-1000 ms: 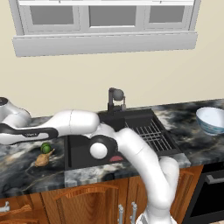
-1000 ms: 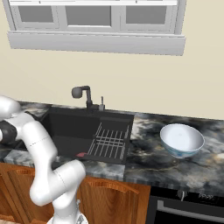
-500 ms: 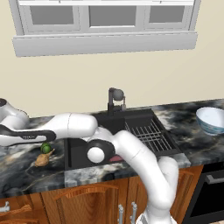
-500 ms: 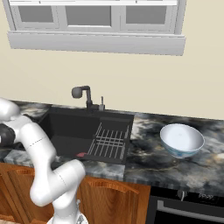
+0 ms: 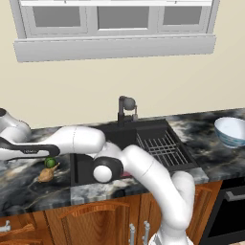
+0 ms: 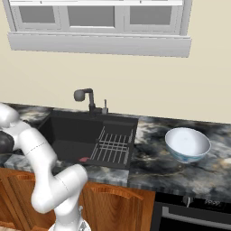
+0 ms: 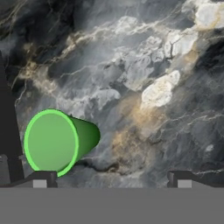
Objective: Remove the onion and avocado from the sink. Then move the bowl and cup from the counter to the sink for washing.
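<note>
As the arm has swung further left over the counter [image 7: 144,65], gripper [image 7: 111,179] wide, empty, cup [image 7: 59,142] near one fingertip.

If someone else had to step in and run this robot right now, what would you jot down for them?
Gripper: open, holding nothing, over the counter just beside the cup.
Onion and avocado: already out, on the counter left of the sink.
Bowl: on the counter right of the sink.
Left to do: grasp the cup and put it in the sink, then the bowl.
</note>
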Robot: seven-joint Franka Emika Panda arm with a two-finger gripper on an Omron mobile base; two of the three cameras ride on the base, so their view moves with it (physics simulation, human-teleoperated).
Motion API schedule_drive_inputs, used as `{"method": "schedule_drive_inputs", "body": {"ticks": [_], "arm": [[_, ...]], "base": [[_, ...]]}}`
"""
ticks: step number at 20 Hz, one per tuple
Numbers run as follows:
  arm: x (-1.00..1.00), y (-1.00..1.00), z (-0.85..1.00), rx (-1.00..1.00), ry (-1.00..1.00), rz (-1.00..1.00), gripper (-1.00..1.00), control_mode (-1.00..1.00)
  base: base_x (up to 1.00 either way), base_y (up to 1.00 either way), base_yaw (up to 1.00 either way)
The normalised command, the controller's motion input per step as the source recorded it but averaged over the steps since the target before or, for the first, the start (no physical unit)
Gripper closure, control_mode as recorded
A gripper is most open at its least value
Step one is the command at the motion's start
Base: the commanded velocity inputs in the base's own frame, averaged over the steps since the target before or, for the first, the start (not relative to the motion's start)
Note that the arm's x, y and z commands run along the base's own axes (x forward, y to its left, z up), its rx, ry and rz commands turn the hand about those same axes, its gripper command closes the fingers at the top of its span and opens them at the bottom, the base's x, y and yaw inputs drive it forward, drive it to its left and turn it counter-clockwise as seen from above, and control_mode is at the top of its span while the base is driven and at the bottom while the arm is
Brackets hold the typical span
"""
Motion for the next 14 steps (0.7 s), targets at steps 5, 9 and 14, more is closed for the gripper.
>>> {"method": "schedule_drive_inputs", "body": {"ticks": [5,9,14], "arm": [[0.01,0.0,0.0,0.0,0.01,0.0,-1.0,-1.0],[0.02,0.0,0.0,0.0,0.02,0.0,-1.0,-1.0],[0.01,0.0,0.0,0.0,0.02,0.0,-1.0,-1.0]], "base": [[0.0,0.0,0.0],[0.0,0.0,0.0],[0.0,0.0,0.0]]}}
